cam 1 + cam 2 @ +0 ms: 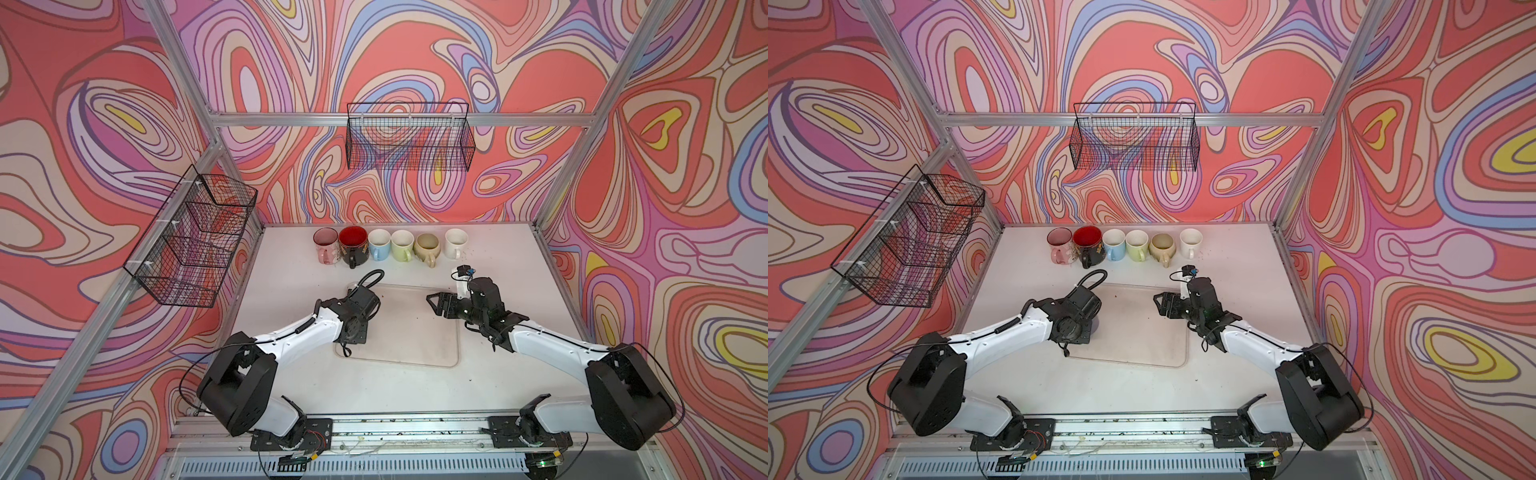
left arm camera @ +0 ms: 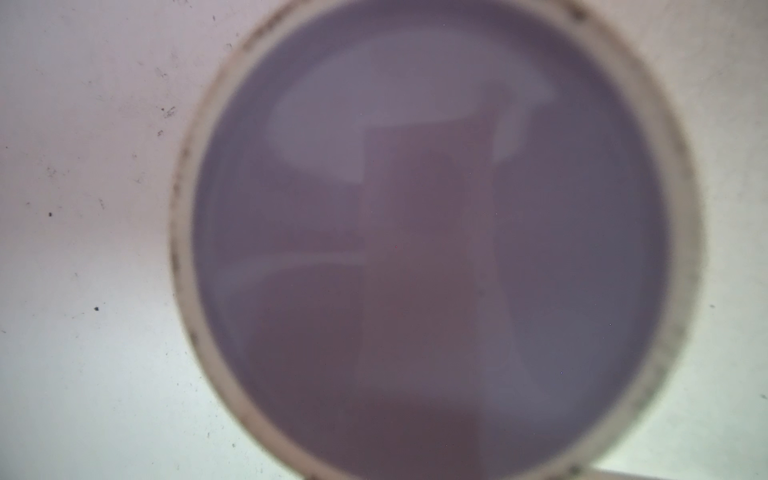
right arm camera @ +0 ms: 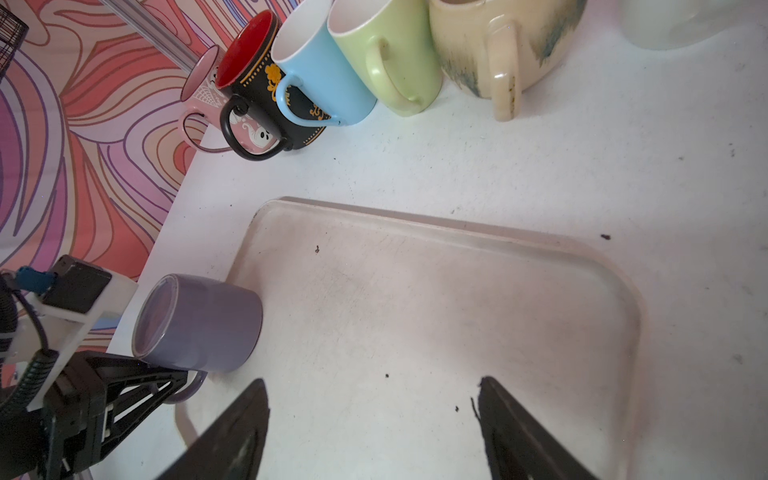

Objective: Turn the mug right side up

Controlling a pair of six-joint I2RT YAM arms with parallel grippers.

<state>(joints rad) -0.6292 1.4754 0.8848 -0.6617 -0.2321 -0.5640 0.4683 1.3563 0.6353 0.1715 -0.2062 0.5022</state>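
The mug (image 3: 208, 326) is lavender and stands upside down, base up, at the left edge of the clear tray (image 3: 415, 218). Its flat base (image 2: 432, 232) fills the left wrist view, blurred and very close. In a top view only a purple sliver of the mug (image 1: 1096, 328) shows beside the left wrist. My left gripper (image 3: 174, 384) points down at the mug's handle (image 3: 189, 392); its black finger lies against the handle, and the gap between the jaws is hidden. My right gripper (image 3: 372, 384) (image 1: 432, 301) hangs open over the tray's right part with nothing between its fingers.
Several upright mugs line the back of the table: pink (image 1: 325, 245), black with red inside (image 1: 353, 245), blue (image 1: 379, 244), green (image 1: 402, 245), beige (image 1: 428, 248), white (image 1: 456, 243). Wire baskets hang on the back wall (image 1: 409, 137) and left wall (image 1: 195, 237).
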